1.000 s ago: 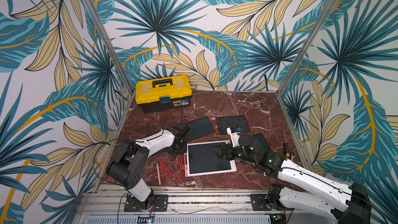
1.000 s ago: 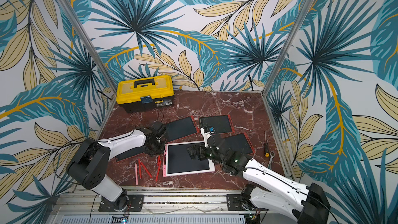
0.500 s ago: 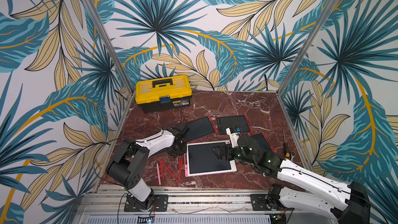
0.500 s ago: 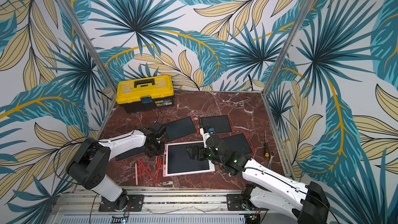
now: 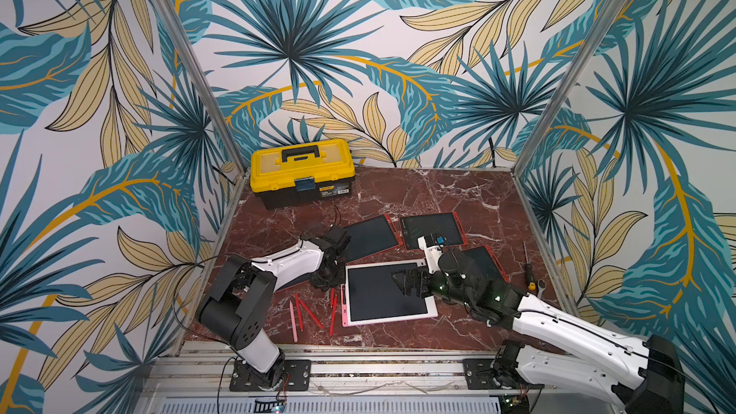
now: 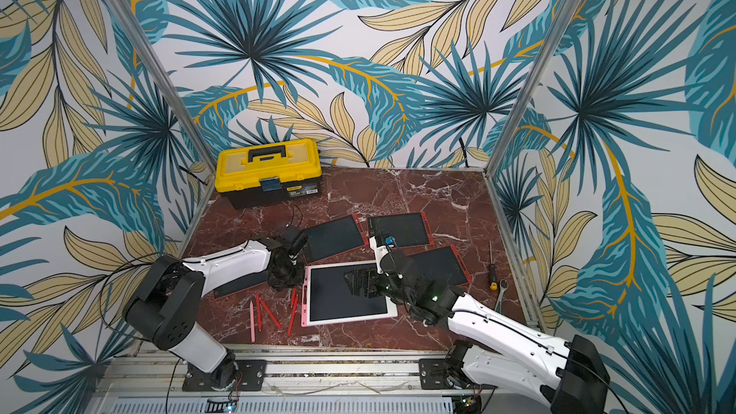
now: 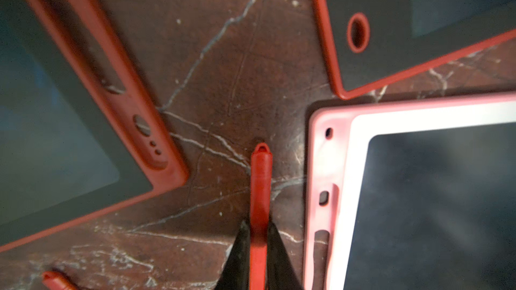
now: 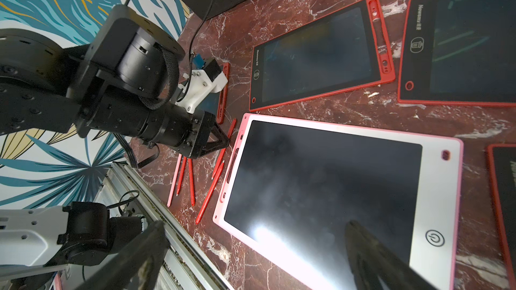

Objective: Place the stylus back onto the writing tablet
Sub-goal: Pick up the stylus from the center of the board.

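The left tool (image 7: 258,224) has narrowed onto 1 red stylus (image 7: 261,179), pinching it on the worktop (image 7: 223,65) just left of the pink writing tablet (image 7: 329,163), long axis parallel to its slotted edge. The right tool (image 8: 255,225) hovers spread above the tablet.

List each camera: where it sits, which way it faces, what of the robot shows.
Top views: high above the arm bases, facing down and back over the marble table; left arm and right arm show whole.
Left wrist: faces down past the left gripper, shut on a red stylus.
Right wrist: faces across the pink tablet toward the left arm; the open right gripper shows.
Shared: both wrist views show stylus and tablet.
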Robot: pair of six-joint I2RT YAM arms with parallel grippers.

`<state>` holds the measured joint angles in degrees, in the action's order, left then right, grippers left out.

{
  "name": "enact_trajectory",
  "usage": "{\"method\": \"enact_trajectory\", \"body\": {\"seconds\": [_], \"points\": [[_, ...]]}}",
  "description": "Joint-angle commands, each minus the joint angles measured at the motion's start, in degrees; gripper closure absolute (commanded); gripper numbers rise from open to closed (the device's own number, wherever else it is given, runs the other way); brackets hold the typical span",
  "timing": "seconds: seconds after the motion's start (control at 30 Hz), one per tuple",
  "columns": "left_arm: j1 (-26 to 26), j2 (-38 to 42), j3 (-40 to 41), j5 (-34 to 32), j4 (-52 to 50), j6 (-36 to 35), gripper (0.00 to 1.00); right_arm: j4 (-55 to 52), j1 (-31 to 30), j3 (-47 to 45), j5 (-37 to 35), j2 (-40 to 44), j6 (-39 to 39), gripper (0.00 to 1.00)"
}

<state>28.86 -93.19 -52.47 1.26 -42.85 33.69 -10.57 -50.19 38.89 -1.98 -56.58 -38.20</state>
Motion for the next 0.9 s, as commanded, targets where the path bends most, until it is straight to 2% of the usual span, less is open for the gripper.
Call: {"method": "enact_trajectory", "body": {"seconds": [0.0,0.87], "points": [[0.4,-0.8,1.1,-0.5,0.1,0.2,0.85,0.9,-0.4,-1.0,-1.0,0.9,-0.8,0.01],[0.8,-2.3,0.3,-1.9,0.1,0.3,0.88,3.0,-0.6,-3.0,-1.4,1.9,-0.8,0.01]]}}
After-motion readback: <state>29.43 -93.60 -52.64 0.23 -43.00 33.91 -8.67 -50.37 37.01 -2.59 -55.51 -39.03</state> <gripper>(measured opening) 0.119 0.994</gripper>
